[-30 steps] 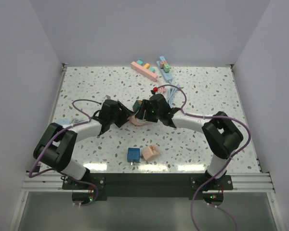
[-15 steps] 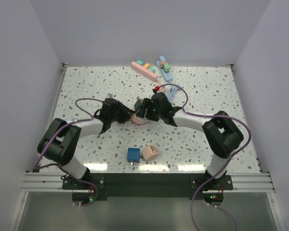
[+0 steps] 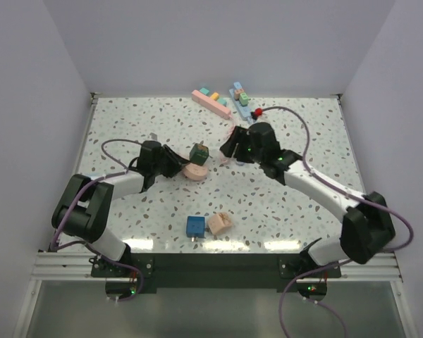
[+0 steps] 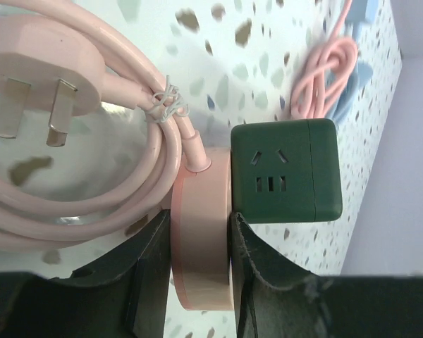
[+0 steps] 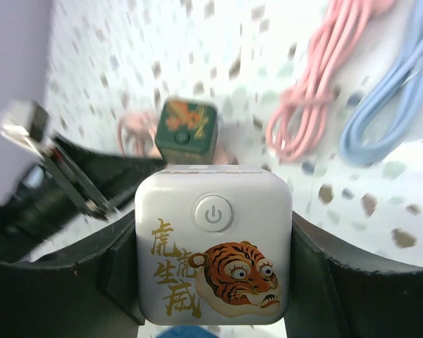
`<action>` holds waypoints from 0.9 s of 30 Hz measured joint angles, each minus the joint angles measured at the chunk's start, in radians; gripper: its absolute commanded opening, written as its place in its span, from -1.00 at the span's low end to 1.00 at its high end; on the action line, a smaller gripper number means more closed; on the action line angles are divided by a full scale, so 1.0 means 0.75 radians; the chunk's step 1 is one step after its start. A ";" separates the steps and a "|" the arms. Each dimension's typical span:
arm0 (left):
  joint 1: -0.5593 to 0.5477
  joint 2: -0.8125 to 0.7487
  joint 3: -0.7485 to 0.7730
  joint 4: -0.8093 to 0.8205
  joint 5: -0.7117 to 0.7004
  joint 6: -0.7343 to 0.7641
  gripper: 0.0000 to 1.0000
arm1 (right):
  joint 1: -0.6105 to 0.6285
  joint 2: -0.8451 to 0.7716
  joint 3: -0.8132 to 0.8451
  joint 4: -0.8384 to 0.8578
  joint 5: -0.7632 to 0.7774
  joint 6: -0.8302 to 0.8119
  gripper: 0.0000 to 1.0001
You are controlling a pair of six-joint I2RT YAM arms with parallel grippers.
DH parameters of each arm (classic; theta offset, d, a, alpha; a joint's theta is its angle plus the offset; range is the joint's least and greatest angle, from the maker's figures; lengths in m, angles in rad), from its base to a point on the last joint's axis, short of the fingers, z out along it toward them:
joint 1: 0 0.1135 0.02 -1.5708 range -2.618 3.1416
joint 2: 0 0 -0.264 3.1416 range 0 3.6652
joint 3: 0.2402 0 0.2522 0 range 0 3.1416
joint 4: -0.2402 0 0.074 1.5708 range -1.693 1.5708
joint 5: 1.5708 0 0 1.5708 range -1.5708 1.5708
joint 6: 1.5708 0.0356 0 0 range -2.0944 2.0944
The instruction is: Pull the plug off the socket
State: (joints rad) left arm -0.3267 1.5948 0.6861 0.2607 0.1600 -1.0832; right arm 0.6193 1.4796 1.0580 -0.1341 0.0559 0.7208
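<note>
Plug (image 5: pixel 211 250), a white tiger cube, shows clearly only on my right wrist view, clamped in the right gripper (image 5: pixel 211 271), apart from the green socket (image 4: pixel 285 172). Left wrist view shows the left gripper (image 4: pixel 201 271) squeezed shut on the pink disc (image 4: pixel 201 236) touching that socket.

Light: bright, even, overhead
Shadows: faint, soft
Glare: white patches at the near edge of the table (image 3: pixel 144 244)
Blur: right wrist background, smeared at left
</note>
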 measured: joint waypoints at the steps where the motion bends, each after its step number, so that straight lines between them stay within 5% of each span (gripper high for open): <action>1: 0.016 -0.006 0.003 0.004 -0.030 0.014 -1.00 | -0.023 -0.082 -0.008 0.003 0.036 -0.005 -1.00; 7: 0.038 -0.024 0.015 -0.008 -0.110 0.045 -1.00 | -0.044 -0.198 0.021 -0.008 0.105 -0.036 -1.00; 15: 0.033 -0.023 0.050 -0.026 -0.046 0.189 -1.00 | -0.034 -0.150 -0.006 -0.432 0.141 -0.188 -1.00; 27: -0.019 0.014 0.109 -0.057 0.160 0.436 -1.00 | -0.013 -0.137 -0.234 -0.775 -0.335 -0.348 -1.00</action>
State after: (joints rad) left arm -0.3412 1.6054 0.7681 0.2180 0.2798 -0.7559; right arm 0.6098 1.3766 0.8825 -0.7151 -0.1955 0.4595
